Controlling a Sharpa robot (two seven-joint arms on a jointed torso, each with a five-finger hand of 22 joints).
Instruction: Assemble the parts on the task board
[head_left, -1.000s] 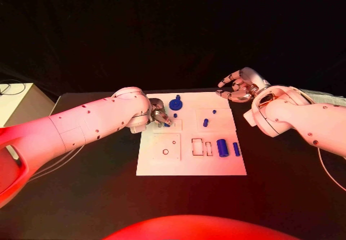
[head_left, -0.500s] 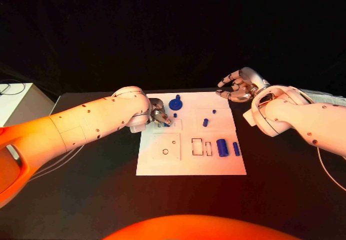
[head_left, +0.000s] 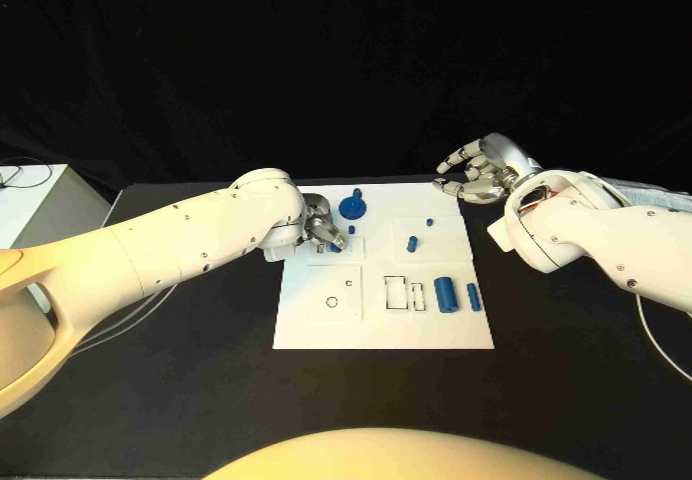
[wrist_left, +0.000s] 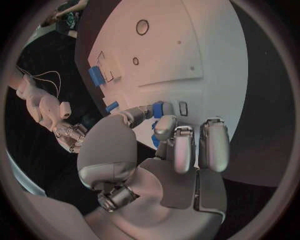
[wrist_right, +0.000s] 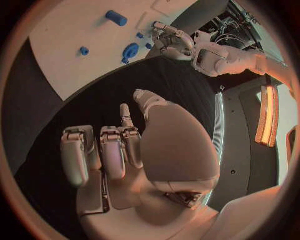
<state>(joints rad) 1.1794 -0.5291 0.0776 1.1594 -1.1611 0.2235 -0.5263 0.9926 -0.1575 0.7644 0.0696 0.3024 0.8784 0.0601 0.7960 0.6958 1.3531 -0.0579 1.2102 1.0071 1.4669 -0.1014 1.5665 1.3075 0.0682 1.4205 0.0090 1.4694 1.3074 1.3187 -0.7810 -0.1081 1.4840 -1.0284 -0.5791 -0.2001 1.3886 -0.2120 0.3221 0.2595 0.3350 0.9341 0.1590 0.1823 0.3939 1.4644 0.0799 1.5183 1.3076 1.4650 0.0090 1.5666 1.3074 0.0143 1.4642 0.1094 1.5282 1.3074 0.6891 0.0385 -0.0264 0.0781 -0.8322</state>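
You will find no text, label, brand, number or sign that can be read on anything in these pictures.

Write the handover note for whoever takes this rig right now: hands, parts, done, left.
Left hand: on the task board at its far left, fingers on a small blue part.
Right hand: off the board past its far right corner, fingers curled, holding nothing.
Parts: blue round part at the far edge, small pegs mid-board, two blue cylinders near the right edge beside the rectangular slots.
Done: cannot tell that any part is seated.
Left: most parts loose.
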